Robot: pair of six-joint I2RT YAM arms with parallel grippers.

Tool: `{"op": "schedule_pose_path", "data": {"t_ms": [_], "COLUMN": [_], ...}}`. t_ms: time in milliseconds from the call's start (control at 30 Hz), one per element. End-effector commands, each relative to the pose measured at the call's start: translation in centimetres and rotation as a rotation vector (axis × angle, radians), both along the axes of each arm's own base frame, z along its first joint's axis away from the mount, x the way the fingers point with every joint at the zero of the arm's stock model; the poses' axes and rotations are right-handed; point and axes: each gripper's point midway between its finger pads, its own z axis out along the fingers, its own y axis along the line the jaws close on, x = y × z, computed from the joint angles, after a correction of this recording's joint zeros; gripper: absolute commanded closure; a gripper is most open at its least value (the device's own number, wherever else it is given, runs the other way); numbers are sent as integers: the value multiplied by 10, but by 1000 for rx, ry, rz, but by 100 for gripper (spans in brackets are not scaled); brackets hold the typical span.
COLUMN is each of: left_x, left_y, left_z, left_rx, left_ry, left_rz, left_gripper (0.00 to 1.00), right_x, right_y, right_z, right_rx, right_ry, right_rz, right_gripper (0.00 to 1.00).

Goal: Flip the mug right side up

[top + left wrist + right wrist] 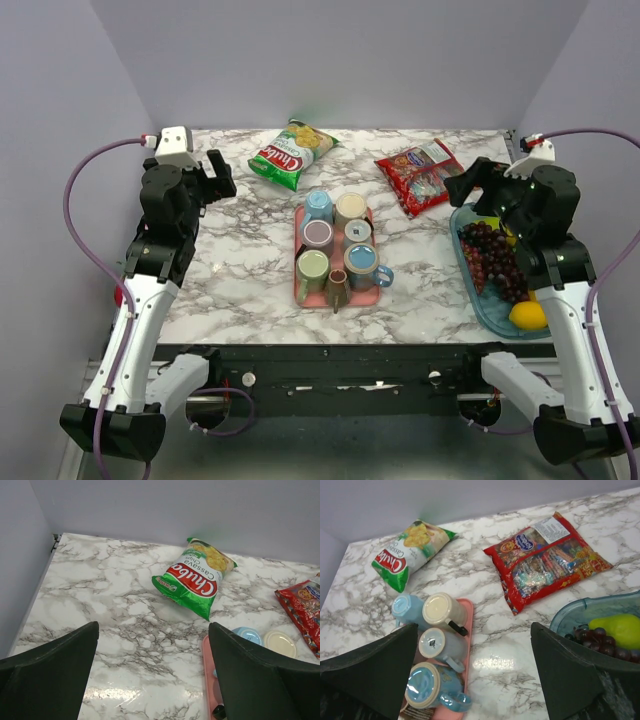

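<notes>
Cream ceramic mug (440, 611), upside down on pink plastic tray (468, 609): light-blue mug (405, 607) crowds 9 o'clock, grey mug (436, 644) 6; left tool (152, 630) and right tool (474, 627) gape empty.

Right claw (474, 630), jaws spread wide, its fingers (375, 675) filling the lower corners. On the marbled desk (470, 580): a pink tray (468, 625) carrying seven mugs (437, 645) crowded together; green chips bag (407, 552), far left; red snack bag (545, 560), centre right; blue-tinted dish (580, 610) holding dark grapes (597, 642) and a yellow-green fruit (617, 630).
</notes>
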Motion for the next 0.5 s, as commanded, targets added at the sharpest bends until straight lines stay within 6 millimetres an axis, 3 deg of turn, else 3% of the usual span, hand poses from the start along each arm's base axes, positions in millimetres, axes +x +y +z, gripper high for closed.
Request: {"op": "schedule_pose_path", "data": {"t_ms": [0,133,267,333,467], "left_x": [-7,-6,-7,-8,-10], "left_y": [10,19,20,21,5], "left_z": [-7,-26,-47,-59,-81], "left_rx": [-30,-86,-185,-238,-229], "left_ry": [-4,32,89,135,225], "left_rz": [59,143,200,235,152], "left_gripper": [1,1,1,1,1], "right_x": [-14,-23,-31,-39,-46], "right_y": [20,38,43,55,61], "right_z": [-21,-40,-70,-80,-111], "right_rx": [-2,73,106,97,53], "right_ry": [92,160,227,251,341], "right_rz": [137,210,156,165,91], "right_gripper": [0,0,0,0,0]}}
